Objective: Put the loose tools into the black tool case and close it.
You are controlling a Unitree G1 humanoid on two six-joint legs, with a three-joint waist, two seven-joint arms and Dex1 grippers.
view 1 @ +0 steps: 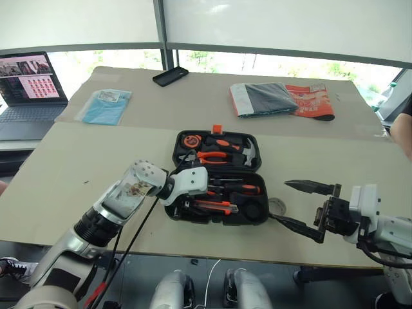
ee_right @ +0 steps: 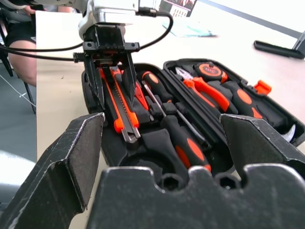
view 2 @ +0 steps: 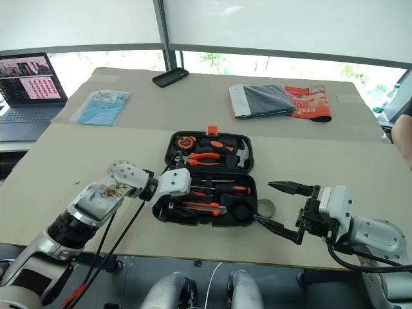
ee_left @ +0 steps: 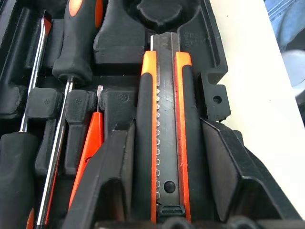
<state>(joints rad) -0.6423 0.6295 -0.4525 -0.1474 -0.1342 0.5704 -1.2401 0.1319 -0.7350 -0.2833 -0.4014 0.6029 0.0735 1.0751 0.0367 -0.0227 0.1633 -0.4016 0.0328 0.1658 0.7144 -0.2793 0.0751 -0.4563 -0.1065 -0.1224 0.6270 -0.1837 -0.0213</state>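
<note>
Two grippers in my feed: the left one over the case, the right one off to its side.
Left gripper: I see its fingers parted to either side of the utility knife; a thin gap shows on each side in the left wrist view, so I read them as slack around the knife — not pinching it.
Utility knife: lying in its slot along the near edge of the black tool case, orange rails up, blade end towards the round recess.
Right gripper: fingers spread wide, holding nothing, level above the table just right of the case and aimed at it.
Black tool case: open flat mid-table, lid half on the far side with the orange latch at its far edge.
Screwdrivers: two, seated side by side in the near half next to the knife.
Pen-like tool: slim, orange, in the slot between the knife and the nearer screwdriver shaft.
Tape roll: on the table just beside the case's right edge, near the right gripper's lower finger — outside the case.
Lid half: pliers, hammer and tape measure in their slots.
</note>
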